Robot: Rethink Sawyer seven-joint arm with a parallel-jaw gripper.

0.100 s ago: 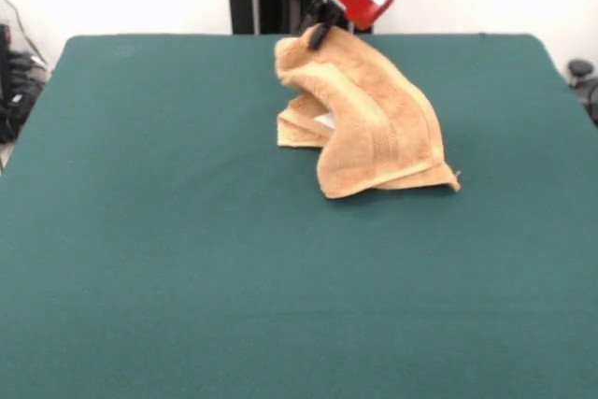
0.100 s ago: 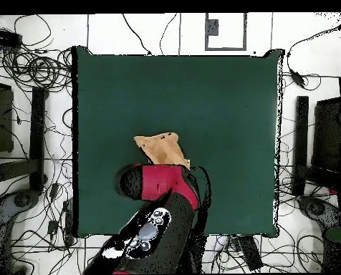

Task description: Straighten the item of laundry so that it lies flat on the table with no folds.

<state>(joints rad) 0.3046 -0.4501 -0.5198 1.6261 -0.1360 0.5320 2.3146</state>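
Observation:
The golden-tan towel (image 1: 369, 119) is lifted by one upper corner and hangs in a crumpled drape, its lower edge and a folded part resting on the dark green table (image 1: 187, 259). My gripper (image 1: 318, 33) is shut on the raised corner at the towel's top, under the red wrist. From overhead, part of the towel (image 2: 161, 148) shows beyond the red and black arm, which covers the gripper and the rest of the cloth. A woven band runs near the towel's lower hem.
The table's far edge (image 1: 140, 37) lies just behind the gripper. Cables and dark equipment (image 2: 30, 68) surround the table on the floor. The arm's black body (image 2: 148, 240) overhangs the table's near edge in the overhead view.

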